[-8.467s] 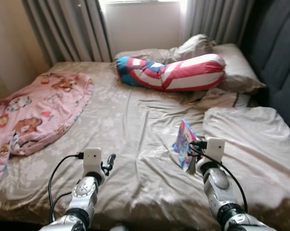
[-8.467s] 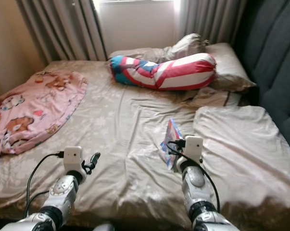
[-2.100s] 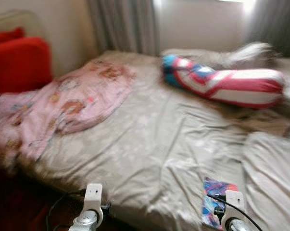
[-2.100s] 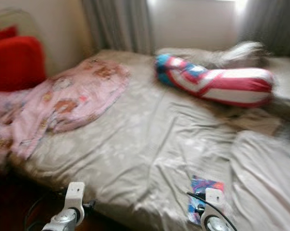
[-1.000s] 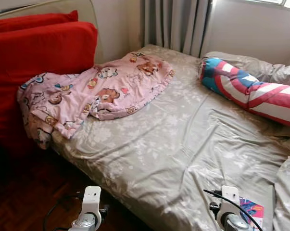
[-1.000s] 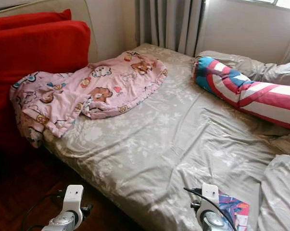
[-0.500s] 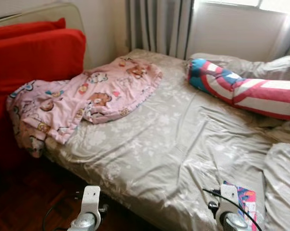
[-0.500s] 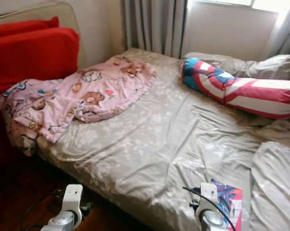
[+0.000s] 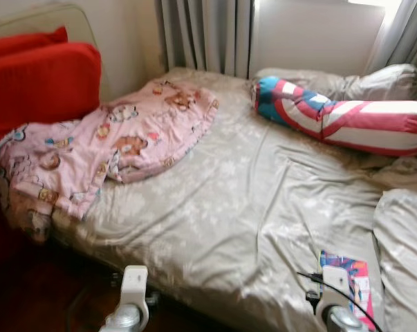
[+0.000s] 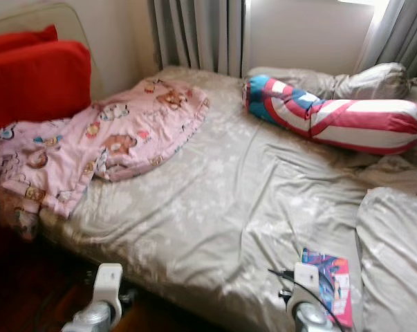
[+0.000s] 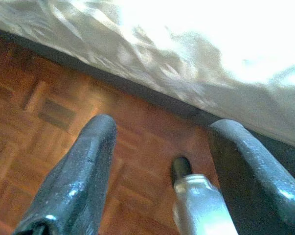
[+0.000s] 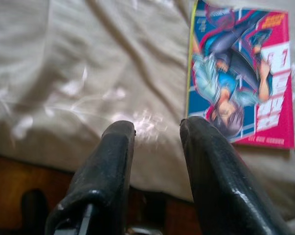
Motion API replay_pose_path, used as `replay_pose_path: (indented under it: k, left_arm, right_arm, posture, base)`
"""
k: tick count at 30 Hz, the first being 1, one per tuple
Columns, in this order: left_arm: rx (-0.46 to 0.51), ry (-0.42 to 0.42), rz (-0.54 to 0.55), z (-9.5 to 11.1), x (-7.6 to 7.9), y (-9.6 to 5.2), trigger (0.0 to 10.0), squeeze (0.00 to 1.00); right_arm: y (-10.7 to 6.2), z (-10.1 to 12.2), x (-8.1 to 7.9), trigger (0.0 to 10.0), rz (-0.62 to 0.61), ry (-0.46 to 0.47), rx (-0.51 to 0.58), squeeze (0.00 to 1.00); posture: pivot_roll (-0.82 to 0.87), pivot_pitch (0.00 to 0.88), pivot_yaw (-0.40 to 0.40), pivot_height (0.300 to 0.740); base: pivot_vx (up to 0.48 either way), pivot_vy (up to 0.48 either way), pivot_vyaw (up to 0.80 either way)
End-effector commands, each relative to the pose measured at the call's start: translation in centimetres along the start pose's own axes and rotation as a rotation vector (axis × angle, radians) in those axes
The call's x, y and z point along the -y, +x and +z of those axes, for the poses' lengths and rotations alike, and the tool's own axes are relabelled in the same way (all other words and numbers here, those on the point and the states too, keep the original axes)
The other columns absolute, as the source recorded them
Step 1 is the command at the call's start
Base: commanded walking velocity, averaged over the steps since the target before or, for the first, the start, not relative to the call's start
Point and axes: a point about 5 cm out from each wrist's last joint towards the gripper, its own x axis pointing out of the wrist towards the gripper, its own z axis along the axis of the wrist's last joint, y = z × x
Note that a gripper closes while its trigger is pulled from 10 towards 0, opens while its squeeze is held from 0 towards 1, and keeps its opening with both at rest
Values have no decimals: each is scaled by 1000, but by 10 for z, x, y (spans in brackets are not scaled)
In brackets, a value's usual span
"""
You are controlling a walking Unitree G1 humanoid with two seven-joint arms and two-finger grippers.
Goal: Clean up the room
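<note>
Right pincer (image 12: 157, 132): open and empty, fingers parted with bare sheet between them; it hangs over the near edge of the bed, just beside the comic book.
Left pincer (image 11: 162, 147): open and empty, fingers spread wide over the wooden floor (image 11: 49, 112) beside the bed's edge; idle.
Comic book (image 10: 328, 278): lies flat, cover up, on the bed (image 9: 236, 200) near its front edge, next to the crumpled pale duvet (image 10: 395, 249).
Key relation: the book lies just ahead of the right pincer and slightly to its outer side; its long axis runs roughly away from the robot, in line with the fingers. The right arm is much the nearer.
Edges: the book's near short edge sits close to the mattress edge; this looks the likeliest place to slide a finger under.
Open room: bare sheet spreads to the book's left; the duvet crowds its right.
Other clutter: pink blanket (image 9: 104, 152) draped over the far left corner against a red cushion (image 9: 39, 83); striped bolster (image 10: 332, 114) by the curtains (image 9: 205, 34), well apart from both pincers.
</note>
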Motion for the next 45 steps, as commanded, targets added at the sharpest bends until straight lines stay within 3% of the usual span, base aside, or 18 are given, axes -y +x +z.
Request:
replay_pose_path:
  k: [1,26,34,45]
  left_arm:
    - [-26,18,18,-6,-7,-1,10000,0]
    - [-31,16,16,-6,-8,-1,10000,0]
    - [-30,9,18,-6,-8,-1,10000,0]
    - [-30,8,20,-5,-8,-1,10000,0]
  right_arm:
    - [0,-1,-9,10000,25,-6,-11,0]
    - [0,-1,-10,10000,34,-21,-13,0]
    - [1,-1,-10,10000,35,-32,-16,0]
    - [1,0,-10,10000,38,-38,-17,0]
  posture:
    - [35,0,5,740]
    - [40,0,5,740]
    - [42,0,1,740]
    - [42,0,4,740]
  base:
    - [0,480,0]
    - [0,480,0]
    - [0,84,0]
    - [0,448,0]
